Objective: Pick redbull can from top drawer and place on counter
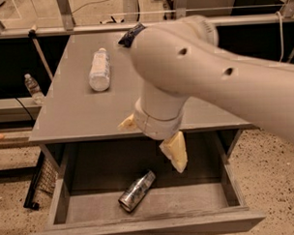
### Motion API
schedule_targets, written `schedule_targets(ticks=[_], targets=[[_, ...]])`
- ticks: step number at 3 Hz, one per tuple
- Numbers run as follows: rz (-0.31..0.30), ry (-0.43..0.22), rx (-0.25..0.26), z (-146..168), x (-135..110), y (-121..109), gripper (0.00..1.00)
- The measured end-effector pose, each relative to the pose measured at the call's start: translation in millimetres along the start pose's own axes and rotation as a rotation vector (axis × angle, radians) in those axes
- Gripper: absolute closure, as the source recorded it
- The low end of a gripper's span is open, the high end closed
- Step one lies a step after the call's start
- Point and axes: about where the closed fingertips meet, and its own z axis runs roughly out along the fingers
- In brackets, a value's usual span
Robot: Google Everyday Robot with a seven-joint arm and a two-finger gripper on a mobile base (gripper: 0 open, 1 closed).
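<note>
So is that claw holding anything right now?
Nothing. The gripper hangs open above the grey wooden drawer; the slim silver can lies untouched inside it.

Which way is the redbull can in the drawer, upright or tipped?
Tipped: the redbull can lies on its side on the top drawer floor, round end showing. The open pincer hangs over the drawer.

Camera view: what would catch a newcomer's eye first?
The big white arm fills the upper right, its gripper hanging over the open drawer, fingers spread. Below it a silver can lies on its side in the drawer; a plastic bottle lies on the counter behind.
</note>
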Motion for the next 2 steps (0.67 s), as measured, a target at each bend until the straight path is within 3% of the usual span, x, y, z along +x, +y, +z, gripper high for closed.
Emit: schedule_targets(ticks=[1, 2], targets=[[-0.11, 0.058, -0.023, 19.0, -11.1, -9.4, 0.0], [-0.25, 0.065, -0.052, 42.4, -37.2, -20.3, 0.0]])
